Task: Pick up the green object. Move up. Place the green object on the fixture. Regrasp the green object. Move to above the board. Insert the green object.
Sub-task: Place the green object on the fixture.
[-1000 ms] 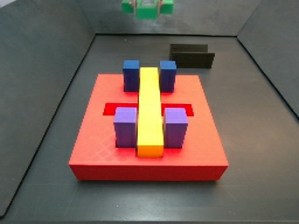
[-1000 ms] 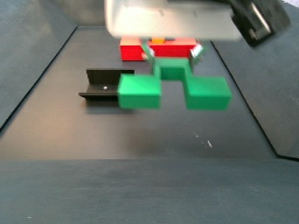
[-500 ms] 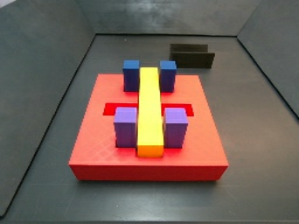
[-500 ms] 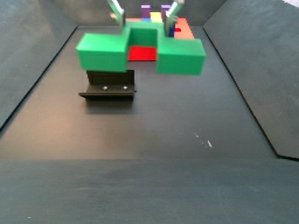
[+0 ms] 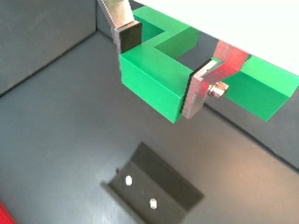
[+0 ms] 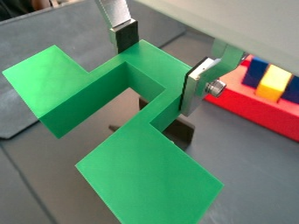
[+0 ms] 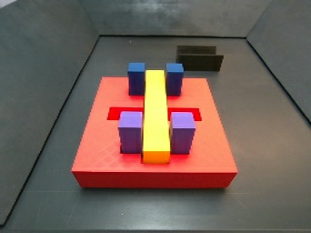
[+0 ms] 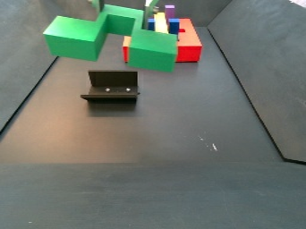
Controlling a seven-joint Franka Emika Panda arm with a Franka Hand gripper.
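The hand (image 5: 166,63) is pinching the green object (image 5: 176,77): in both wrist views its two flat silver fingers (image 5: 205,86) with dark pads press on the narrow middle web of the piece, one from each outer side. In a wrist view the green object (image 6: 111,114) spreads out to either side of the hand (image 6: 158,59) as two broad stepped lobes, with the notch open between the fingers (image 6: 198,82).

Below the hand in a wrist view lies the fixture (image 5: 155,185), a dark bracket with two pale screw heads, resting on the dark tabletop (image 5: 59,122) and well apart from the held piece. In a wrist view, beyond the finger with the bolt, the board (image 6: 260,107) shows as a red slab carrying a blue block (image 6: 253,73) and the end of a yellow bar (image 6: 275,83).

In a side view the green object (image 8: 107,36) hangs in the air above the fixture (image 8: 110,89), clear of it; the hand itself is cut off by the picture's upper edge there. The board (image 8: 184,45) sits behind the piece.

In a side view the hand and green piece are out of sight. The board (image 7: 97,155) lies on the tabletop (image 7: 261,182) with the long yellow bar (image 7: 155,114) along its middle, two blue blocks (image 7: 137,75) at the far end, two purple blocks (image 7: 130,132) at the near end, and the fixture (image 7: 201,58) beyond it.
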